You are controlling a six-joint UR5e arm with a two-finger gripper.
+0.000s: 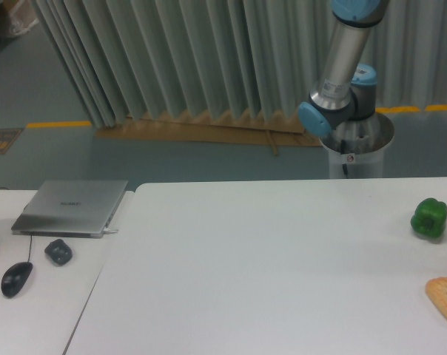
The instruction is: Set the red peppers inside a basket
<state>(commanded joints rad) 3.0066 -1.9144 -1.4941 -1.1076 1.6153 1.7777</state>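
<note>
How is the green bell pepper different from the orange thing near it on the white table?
The green bell pepper is green, roundish and fully in view; the orange item is pale orange, flatter and cut off by the frame edge. The pepper lies farther back, the orange item nearer the camera. Both rest at the right side of the white table.

A lab or workshop: 1 robot arm (342, 74) on a pedestal, yellow floor tape (57, 123), closed laptop (72, 207) and mouse (16, 279) at left.

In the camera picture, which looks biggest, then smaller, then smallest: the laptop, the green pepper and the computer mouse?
1. Laptop, clearly largest.
2. Green pepper and mouse look about alike, so I won't rank them; the mouse also lies nearer the camera.
</note>
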